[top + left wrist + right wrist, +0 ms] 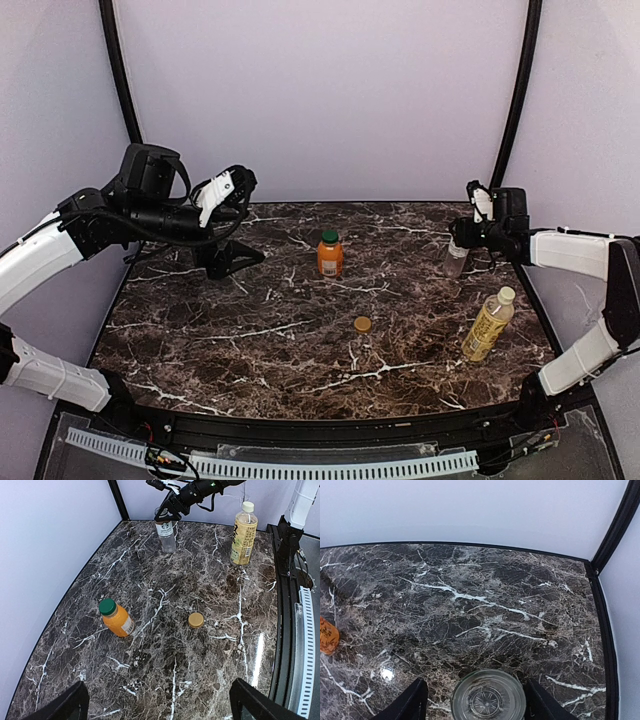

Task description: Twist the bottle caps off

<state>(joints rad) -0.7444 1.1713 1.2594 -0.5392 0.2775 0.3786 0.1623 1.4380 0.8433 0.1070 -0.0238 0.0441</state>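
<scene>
A tan-brown cap (362, 324) (195, 620) lies loose on the marble table. The short orange bottle (330, 254) (116, 618) stands mid-table with a dark green cap (107, 606) on it. At the right, the slim yellow bottle (489, 325) (243, 533) carries a cream cap (247, 506). The clear bottle (456, 257) (488, 698) stands at the back right with a cap on its mouth. My right gripper (468, 232) (476, 702) hangs over it, fingers (415, 702) either side and apart from it. My left gripper (235, 262) (160, 705) is wide open above the table at the back left, with nothing in it.
A black rim (300, 415) runs along the table's near edge, with a white perforated rail (305, 645) beyond it. Pale walls and black poles (120, 70) close in the back and sides.
</scene>
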